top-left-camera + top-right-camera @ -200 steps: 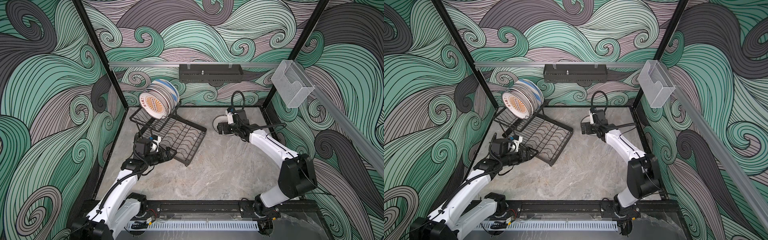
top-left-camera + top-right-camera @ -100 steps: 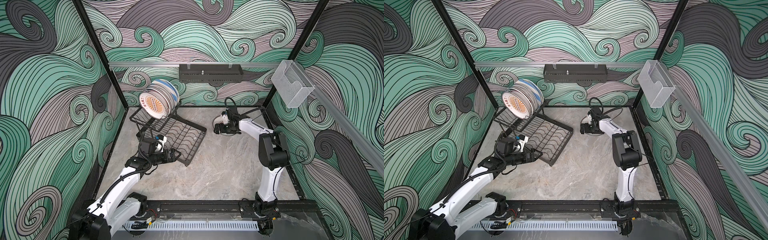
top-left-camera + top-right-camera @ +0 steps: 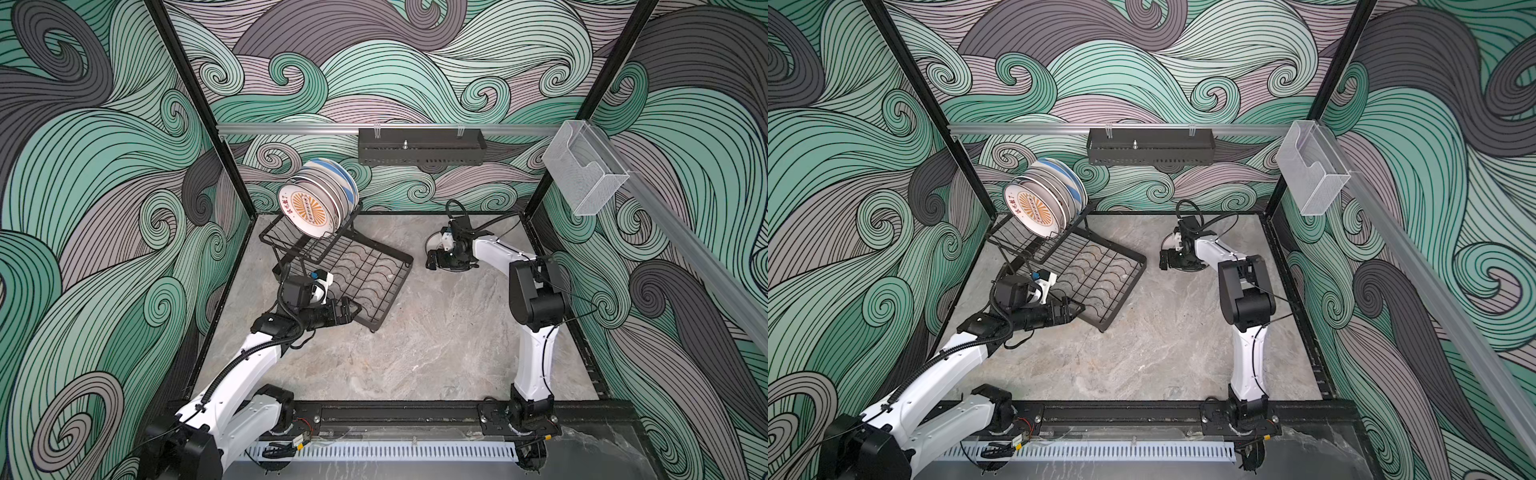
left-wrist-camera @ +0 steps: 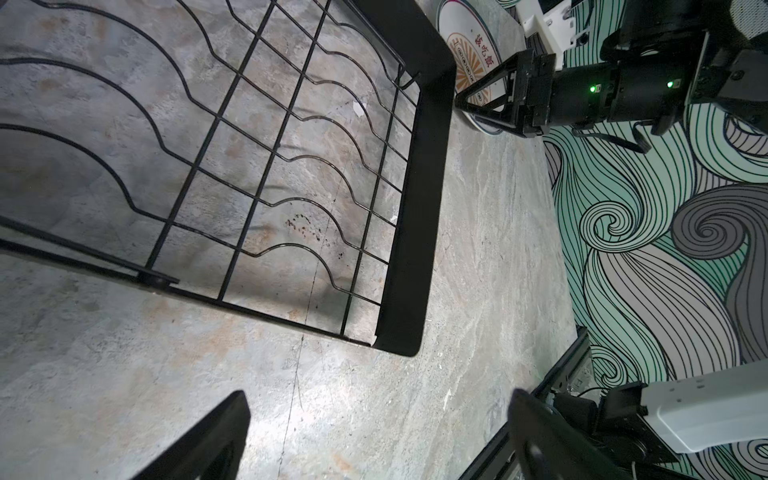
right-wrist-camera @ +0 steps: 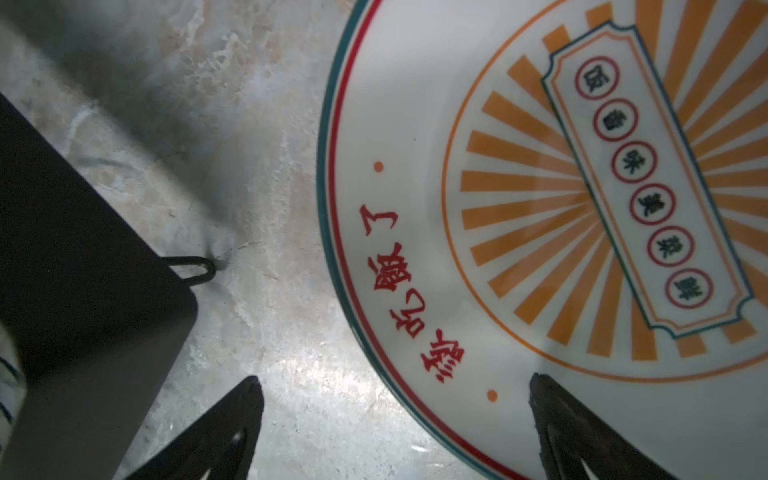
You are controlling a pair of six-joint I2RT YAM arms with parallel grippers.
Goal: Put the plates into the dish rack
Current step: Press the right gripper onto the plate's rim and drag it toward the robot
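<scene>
One black wire two-level dish rack (image 3: 376, 279) stands at the back left of the grey marble tabletop (image 3: 436, 340). Its raised tier holds a packed row of round plates (image 3: 309, 208) on edge, sunburst in front and blue-striped behind; their count is unreadable. One white sunburst plate (image 5: 415, 216) lies flat on the tabletop right of the rack. Two grippers: the left gripper (image 3: 355, 309) is spread and empty at the rack's near corner, and the right gripper (image 5: 395, 378) is spread astride the flat plate's rim.

2 high overviews — 2 close wrist views
</scene>
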